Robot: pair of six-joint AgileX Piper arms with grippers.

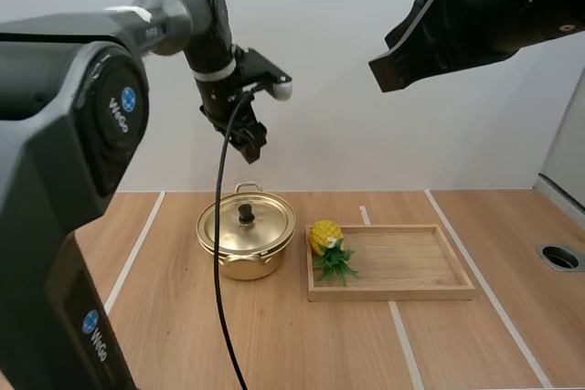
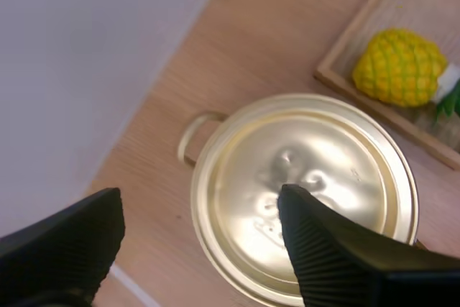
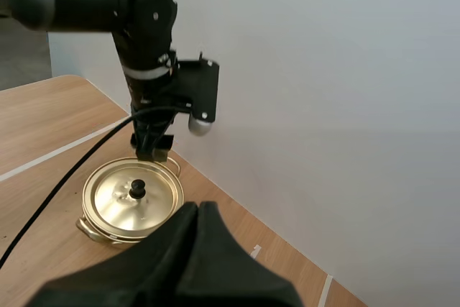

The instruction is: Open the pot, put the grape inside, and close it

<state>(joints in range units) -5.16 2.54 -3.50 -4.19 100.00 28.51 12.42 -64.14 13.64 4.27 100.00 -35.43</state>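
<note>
Left jaws apart, fingertip [image 2: 316, 242] masking lid [image 2: 323, 163] knob [image 1: 246, 215]

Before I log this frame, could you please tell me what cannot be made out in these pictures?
Inside of the pot: the lid covers it in every view.
The knob, left wrist view: hidden behind a finger of the left gripper.
The wooden tray and the pineapple leaves, left wrist view: cut off by the picture's edge.

Wooden table [image 1: 302, 344]: lidded gold pot [image 1: 247, 242] just beside wooden tray [image 1: 402, 262]; white tape lines [image 1: 137, 246].
</note>
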